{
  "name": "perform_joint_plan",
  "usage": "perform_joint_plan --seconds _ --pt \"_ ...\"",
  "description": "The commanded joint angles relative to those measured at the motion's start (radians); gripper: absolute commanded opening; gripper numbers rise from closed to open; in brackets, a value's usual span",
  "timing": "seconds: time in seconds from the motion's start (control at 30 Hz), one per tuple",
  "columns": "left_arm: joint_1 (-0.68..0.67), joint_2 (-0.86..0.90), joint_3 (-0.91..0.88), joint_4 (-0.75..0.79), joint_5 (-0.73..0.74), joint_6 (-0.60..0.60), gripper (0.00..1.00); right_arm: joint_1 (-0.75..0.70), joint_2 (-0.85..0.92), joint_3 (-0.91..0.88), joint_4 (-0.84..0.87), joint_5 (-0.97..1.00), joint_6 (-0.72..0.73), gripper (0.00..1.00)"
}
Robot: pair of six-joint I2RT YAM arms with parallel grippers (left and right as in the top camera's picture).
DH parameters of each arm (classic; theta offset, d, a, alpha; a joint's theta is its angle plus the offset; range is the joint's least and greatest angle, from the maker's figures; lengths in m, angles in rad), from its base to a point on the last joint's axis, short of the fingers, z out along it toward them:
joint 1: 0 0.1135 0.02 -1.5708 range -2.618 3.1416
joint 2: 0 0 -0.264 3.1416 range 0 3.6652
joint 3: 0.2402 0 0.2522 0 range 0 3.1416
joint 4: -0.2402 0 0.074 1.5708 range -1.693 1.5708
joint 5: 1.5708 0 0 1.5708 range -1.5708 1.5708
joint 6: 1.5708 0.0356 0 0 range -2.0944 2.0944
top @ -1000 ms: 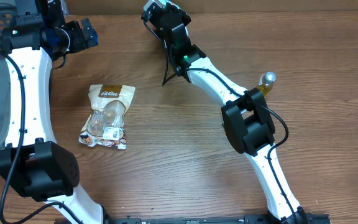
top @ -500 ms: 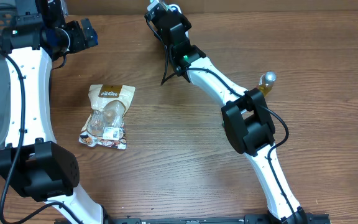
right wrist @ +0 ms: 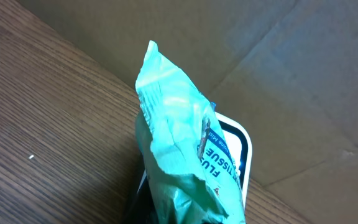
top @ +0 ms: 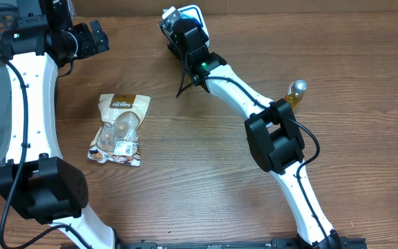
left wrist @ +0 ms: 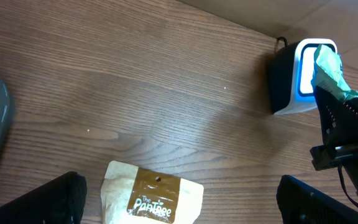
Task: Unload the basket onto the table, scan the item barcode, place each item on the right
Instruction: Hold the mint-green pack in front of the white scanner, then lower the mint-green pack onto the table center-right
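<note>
Mint-green floppy plastic tissue packet point(right wrist: 179, 149), clamped in right gripper point(top: 179, 26), could sag off the black blue-lit scanner point(left wrist: 289, 78) at twelve o'clock; left gripper point(top: 92, 38) gapes.

even soft light; right wrist view perhaps blurry

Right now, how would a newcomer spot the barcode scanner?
Follow the wooden table to its far edge, by the cardboard wall. The scanner is the small dark box there, right by the green tissue pack. Unlike the snack pouch mid-table, its face glows blue-white.
</note>
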Motion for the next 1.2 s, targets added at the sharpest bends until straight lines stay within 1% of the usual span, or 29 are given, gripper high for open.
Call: perform_joint_plan --seconds 0.0,0.23,0.37,0.5,0.67,0.77,0.83,0.9,1.03,1.17 --pt "-0.001 0.005 0.002 -0.002 -0.002 -0.003 1.0 -0.002 0.002 0.007 0.0 -0.047 0.038 0.04" --pt "-0.001 0.005 0.002 -0.002 -0.002 -0.003 0.99 -0.022 -0.095 0.008 0.014 -0.047 0.039 0.04" --pt "-0.001 0.005 0.002 -0.002 -0.002 -0.003 0.99 -0.037 -0.189 0.008 -0.064 -0.048 0.119 0.04" --pt "-0.001 0.005 0.002 -0.002 -0.002 -0.003 0.99 -0.054 -0.279 0.008 -0.256 -0.082 0.222 0.04" --pt "-0.001 0.005 0.002 -0.002 -0.002 -0.003 1.0 -0.08 -0.344 0.008 -0.562 -0.381 0.299 0.04" --pt "-0.001 0.005 0.002 -0.002 -0.002 -0.003 0.99 -0.095 -0.348 0.008 -0.745 -0.569 0.356 0.04" --pt "-0.001 0.005 0.002 -0.002 -0.002 -0.003 1.0 -0.104 -0.343 0.007 -0.906 -0.684 0.356 0.04" --pt "-0.001 0.005 0.002 -0.002 -0.002 -0.003 1.0 -0.107 -0.335 0.006 -1.031 -0.72 0.356 0.04" --pt "-0.001 0.005 0.002 -0.002 -0.002 -0.003 0.99 -0.104 -0.312 0.0 -1.246 -0.72 0.355 0.04" --pt "-0.001 0.005 0.002 -0.002 -0.002 -0.003 0.99 -0.102 -0.311 -0.067 -1.341 -0.708 0.355 0.05"
